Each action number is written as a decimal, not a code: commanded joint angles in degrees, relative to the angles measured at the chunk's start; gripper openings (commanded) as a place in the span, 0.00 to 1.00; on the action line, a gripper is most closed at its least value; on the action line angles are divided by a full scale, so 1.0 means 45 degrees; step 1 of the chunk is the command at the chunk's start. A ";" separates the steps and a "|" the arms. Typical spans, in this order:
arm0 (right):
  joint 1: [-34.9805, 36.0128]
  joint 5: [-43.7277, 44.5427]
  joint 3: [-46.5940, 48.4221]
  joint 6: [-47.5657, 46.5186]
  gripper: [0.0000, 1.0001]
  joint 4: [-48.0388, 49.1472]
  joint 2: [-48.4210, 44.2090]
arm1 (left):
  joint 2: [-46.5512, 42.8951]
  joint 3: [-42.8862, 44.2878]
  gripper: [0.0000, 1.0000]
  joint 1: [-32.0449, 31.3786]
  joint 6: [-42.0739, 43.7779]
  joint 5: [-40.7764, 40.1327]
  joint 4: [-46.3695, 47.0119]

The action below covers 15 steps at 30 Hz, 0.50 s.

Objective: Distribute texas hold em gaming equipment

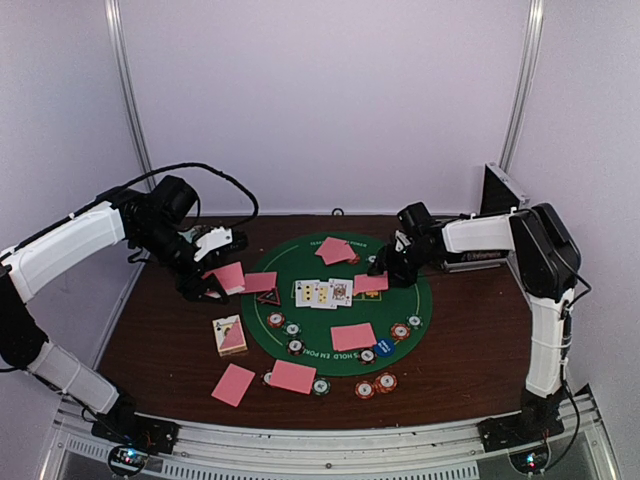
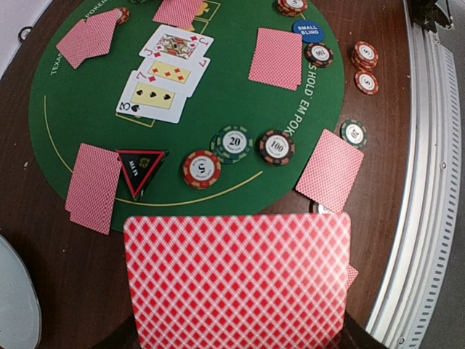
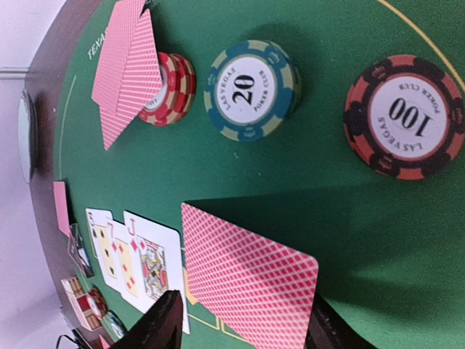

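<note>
My left gripper (image 1: 205,285) hangs over the mat's left edge, shut on a thick stack of pink-backed playing cards (image 2: 236,280) that fills the bottom of the left wrist view and hides the fingers. My right gripper (image 3: 247,331) is low over the green mat (image 1: 295,262) on its right side. Its jaws stand apart, and another pink-backed card (image 3: 251,280) lies between them, beside three face-up cards (image 3: 127,258). Chips marked 20 (image 3: 251,89) and 100 (image 3: 405,116) sit beyond it. A black-red triangle marker (image 2: 139,169) and a blue disc (image 2: 307,29) rest on the mat.
Face-down card pairs lie around the mat's rim and on the brown table (image 1: 470,340). The card box sits at the front left. More chips (image 1: 375,385) stand near the front edge. A silver-black case (image 1: 500,195) stands at the back right, and a pale plate (image 2: 14,298) is left of the mat.
</note>
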 commanded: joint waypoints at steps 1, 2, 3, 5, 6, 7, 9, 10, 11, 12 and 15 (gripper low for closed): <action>0.0021 0.1437 -0.0230 -0.0901 0.60 -0.1276 -0.1312 | -0.0267 0.0215 0.00 -0.0019 0.0056 0.0319 0.0221; 0.0022 0.1666 -0.0223 -0.1025 0.62 -0.1537 -0.1560 | -0.0248 0.0230 0.00 -0.0019 0.0056 0.0339 0.0220; 0.0022 0.1902 -0.0257 -0.1104 0.63 -0.1780 -0.1801 | -0.0227 0.0239 0.00 -0.0019 0.0037 0.0359 0.0215; 0.0033 0.2376 -0.0277 -0.1234 0.67 -0.2295 -0.2356 | -0.0214 0.0260 0.00 -0.0024 0.0031 0.0387 0.0220; 0.0041 0.2640 -0.0298 -0.1279 0.69 -0.2495 -0.2625 | -0.0187 0.0260 0.00 -0.0022 0.0036 0.0401 0.0218; 0.0042 0.2764 -0.0330 -0.1270 0.71 -0.2556 -0.2898 | -0.0182 0.0260 0.00 -0.0027 0.0029 0.0413 0.0220; 0.0142 0.2515 -0.0525 -0.1063 0.75 -0.2347 -0.3546 | -0.0160 0.0265 0.00 -0.0038 0.0032 0.0399 0.0220; 0.0259 0.2245 -0.0622 -0.0925 0.77 -0.2089 -0.3708 | -0.0149 0.0288 0.00 -0.0038 0.0031 0.0403 0.0220; 0.0433 0.2001 -0.0646 -0.0759 0.80 -0.1900 -0.3928 | -0.0155 0.0298 0.00 -0.0038 0.0034 0.0389 0.0214; 0.0694 0.1717 -0.0622 -0.0558 0.82 -0.1764 -0.4008 | -0.0139 0.0309 0.00 -0.0038 0.0027 0.0384 0.0228; 0.1729 0.0914 -0.0393 0.0183 0.88 -0.1128 -0.3949 | -0.0069 0.0348 0.00 -0.0038 0.0011 0.0423 0.0214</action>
